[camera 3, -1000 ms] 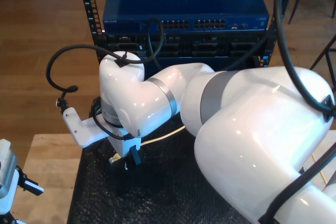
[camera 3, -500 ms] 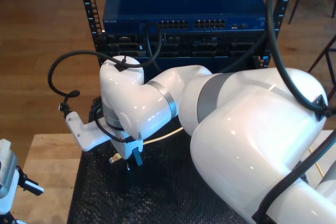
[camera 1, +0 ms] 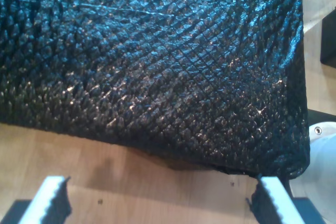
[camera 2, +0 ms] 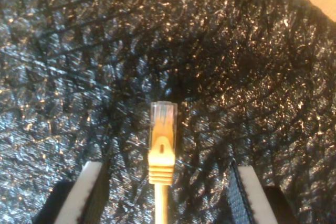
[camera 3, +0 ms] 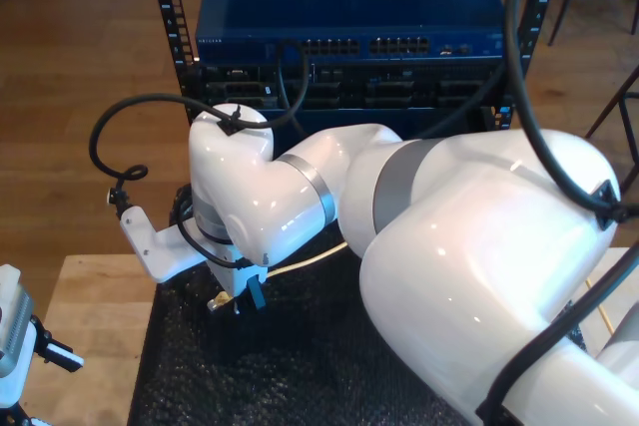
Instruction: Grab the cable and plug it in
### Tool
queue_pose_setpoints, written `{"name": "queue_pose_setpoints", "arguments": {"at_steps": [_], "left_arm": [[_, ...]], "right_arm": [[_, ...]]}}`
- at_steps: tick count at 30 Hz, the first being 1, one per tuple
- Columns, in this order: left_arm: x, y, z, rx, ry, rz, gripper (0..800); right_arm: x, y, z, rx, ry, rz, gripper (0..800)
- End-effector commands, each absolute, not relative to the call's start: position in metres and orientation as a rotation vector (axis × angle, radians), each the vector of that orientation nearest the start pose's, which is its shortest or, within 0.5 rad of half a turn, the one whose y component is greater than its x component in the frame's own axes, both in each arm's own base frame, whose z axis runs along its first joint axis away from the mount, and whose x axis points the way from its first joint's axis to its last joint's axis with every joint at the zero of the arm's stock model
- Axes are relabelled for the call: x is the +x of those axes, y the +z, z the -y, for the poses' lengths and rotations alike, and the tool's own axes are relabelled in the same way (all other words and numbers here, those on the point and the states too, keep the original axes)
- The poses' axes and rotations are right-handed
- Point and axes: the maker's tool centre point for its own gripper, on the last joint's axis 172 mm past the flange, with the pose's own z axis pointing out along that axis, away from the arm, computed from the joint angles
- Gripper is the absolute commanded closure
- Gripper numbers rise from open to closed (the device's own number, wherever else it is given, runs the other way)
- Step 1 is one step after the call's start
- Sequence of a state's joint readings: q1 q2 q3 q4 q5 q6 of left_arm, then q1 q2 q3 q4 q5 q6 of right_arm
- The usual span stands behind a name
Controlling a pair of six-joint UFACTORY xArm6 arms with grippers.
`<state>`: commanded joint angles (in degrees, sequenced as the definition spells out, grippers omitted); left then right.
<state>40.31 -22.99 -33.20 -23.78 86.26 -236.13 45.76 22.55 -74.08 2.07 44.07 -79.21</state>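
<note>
— Where is the cable (camera 2: 162, 145) right now?

— It lies on the black mat (camera 2: 79, 66), between the fingers of my second gripper (camera 2: 166, 195). The clear plug (camera 2: 163, 115) at its end points away from the gripper and sits just past the fingertips (camera 2: 84, 192). The yellow boot behind the plug lies in the middle of the gap, touching neither finger.

— So the fingers are not pinching it?

— No. They are spread wide, with bare mat showing on both sides of the cable.

— Can you find it from the outside camera?

— Yes. The big white arm (camera 3: 300, 197) reaches down over the mat, and the cable's end shows just beside the gripper's dark fingers (camera 3: 256, 293); the rest of the yellow line runs back under the arm. A blue switch (camera 3: 349, 7) with rows of ports stands in the rack (camera 3: 165, 7) beyond the mat, well apart from the plug.

— And the other gripper?

— My first gripper (camera 1: 157, 203) is spread too, holding nothing. Its fingers (camera 1: 52, 198) hang over the wooden table (camera 1: 105, 171), with the mat's edge just ahead of them.
</note>
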Motion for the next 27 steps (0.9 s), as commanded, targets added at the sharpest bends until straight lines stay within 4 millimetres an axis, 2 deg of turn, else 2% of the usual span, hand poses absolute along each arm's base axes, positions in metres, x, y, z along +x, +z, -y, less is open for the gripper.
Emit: {"name": "queue_pose_setpoints", "arguments": {"at_steps": [19, 27], "left_arm": [[0.228, 0.172, -0.053, 2.006, 0.424, 1.557, 0], [0.228, 0.172, -0.053, 2.004, 0.423, 1.557, 0]], "right_arm": [[0.405, 0.102, -0.423, 1.485, 0.206, -2.735, 235], [0.422, 0.098, -0.402, 1.453, 0.135, -2.604, 237]]}}
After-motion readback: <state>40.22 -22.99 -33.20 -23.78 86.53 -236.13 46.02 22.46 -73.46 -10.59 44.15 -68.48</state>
